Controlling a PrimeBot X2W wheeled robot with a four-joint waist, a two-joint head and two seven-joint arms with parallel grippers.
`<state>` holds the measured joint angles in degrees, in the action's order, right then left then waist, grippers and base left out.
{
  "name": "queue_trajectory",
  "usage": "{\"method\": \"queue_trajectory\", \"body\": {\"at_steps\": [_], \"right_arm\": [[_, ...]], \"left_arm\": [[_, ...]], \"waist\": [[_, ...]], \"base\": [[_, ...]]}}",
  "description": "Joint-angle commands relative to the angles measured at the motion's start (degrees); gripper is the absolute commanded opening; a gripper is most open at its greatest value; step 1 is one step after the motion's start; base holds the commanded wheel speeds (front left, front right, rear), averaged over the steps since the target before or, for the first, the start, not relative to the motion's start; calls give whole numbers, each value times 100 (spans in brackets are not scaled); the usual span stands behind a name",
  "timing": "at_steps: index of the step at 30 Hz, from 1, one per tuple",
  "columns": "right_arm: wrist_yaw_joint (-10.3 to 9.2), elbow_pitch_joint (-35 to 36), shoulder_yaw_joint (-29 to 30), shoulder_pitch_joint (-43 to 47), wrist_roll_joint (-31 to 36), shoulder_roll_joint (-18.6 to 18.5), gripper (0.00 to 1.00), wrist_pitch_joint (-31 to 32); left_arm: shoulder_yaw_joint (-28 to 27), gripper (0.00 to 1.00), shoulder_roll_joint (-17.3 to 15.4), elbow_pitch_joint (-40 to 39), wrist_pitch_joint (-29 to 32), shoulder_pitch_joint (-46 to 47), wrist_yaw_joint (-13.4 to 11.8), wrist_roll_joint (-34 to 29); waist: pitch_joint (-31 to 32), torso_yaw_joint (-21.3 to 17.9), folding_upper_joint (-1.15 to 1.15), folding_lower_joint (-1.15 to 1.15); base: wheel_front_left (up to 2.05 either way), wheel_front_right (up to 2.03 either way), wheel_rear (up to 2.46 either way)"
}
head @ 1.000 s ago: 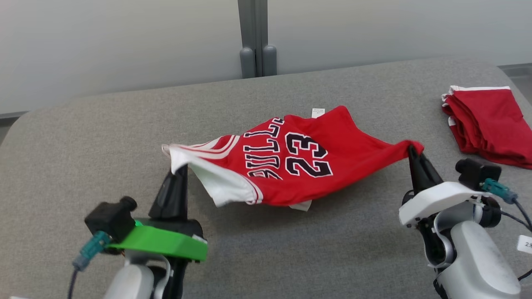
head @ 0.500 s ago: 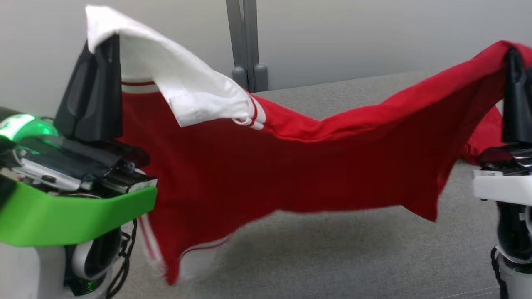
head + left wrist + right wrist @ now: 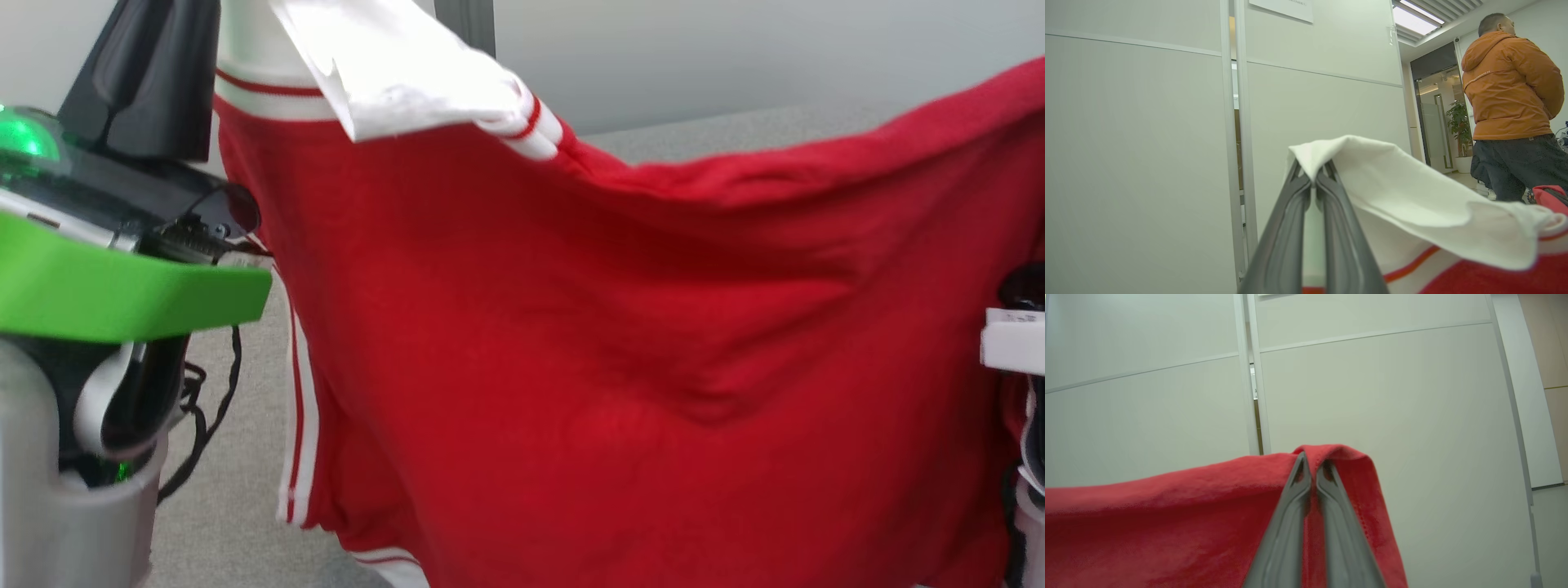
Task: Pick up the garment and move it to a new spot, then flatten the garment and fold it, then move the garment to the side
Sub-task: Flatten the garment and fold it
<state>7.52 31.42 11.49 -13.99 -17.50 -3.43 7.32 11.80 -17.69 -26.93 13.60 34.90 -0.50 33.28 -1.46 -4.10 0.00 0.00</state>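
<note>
**Over the grey surface, a garment raised between two grippers**

A grey padded surface (image 3: 735, 126) was seen below pale wall panels (image 3: 1147, 143), and a person in an orange jacket (image 3: 1511, 90) was seen far off at the right of the left wrist view. The red garment (image 3: 612, 327) was hung up close before the head camera, spread from left to right between the two grippers, with its top edge sagging in the middle. The left gripper (image 3: 1312, 179) was pinched fully closed on the white-trimmed end, and white cloth was draped over its fingertips. The right gripper (image 3: 1312, 465) was pinched closed in the same way on a red corner at the other end. Whether the lower hem was touching the surface could not be told, since it was cut off at the near edge of the head view.

The pick-up was judged done, and the carry to a new spot was judged to be in hand. The laying down, flattening, folding and final move to the side were judged not yet done.
</note>
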Motion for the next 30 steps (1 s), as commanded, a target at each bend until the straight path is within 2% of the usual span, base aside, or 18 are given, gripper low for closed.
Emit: {"method": "queue_trajectory", "body": {"at_steps": [1,5,9,14,18,21,24,28,30], "right_arm": [[-7,-243,-43,-204,85,-1,0,-36],[-7,-1403,-211,-1176,170,-32,0,-300],[-7,-2777,-412,-2678,365,-58,0,-713],[-8,-4828,-451,-4685,805,9,0,-1432],[-8,-6165,-393,-5758,1407,40,0,-1864],[-8,-6941,-349,-6264,1763,51,0,-2014],[-8,-7643,-341,-6427,1902,52,0,-2155],[-8,-8345,-306,-6302,1852,49,0,-2246],[-8,-8459,-328,-6160,1831,43,0,-2253]], "left_arm": [[-25,0,-44,281,2,179,39,43],[-36,0,-133,1383,-71,864,233,-62],[-31,0,-267,2615,-195,2069,354,-392],[32,0,-398,4249,-755,3693,275,-1107],[169,0,-228,5233,-1320,4578,173,-1468],[273,0,44,5758,-1643,4868,192,-1456],[368,0,290,6238,-1950,4776,308,-1376],[475,0,509,6673,-2310,4438,470,-1257],[500,0,569,6820,-2464,4235,542,-1169]], "waist": [[-373,16,0,0],[-864,-14,0,0],[-1377,-104,0,0],[-1826,-278,0,0],[-2195,-188,0,0],[-2577,12,0,0],[-2932,216,0,0],[-3277,363,0,0],[-3370,393,0,0]], "base": [[0,0,0],[0,0,0],[0,0,0],[0,0,0],[0,0,0],[0,0,0],[0,0,0],[0,0,0],[0,0,0]]}}
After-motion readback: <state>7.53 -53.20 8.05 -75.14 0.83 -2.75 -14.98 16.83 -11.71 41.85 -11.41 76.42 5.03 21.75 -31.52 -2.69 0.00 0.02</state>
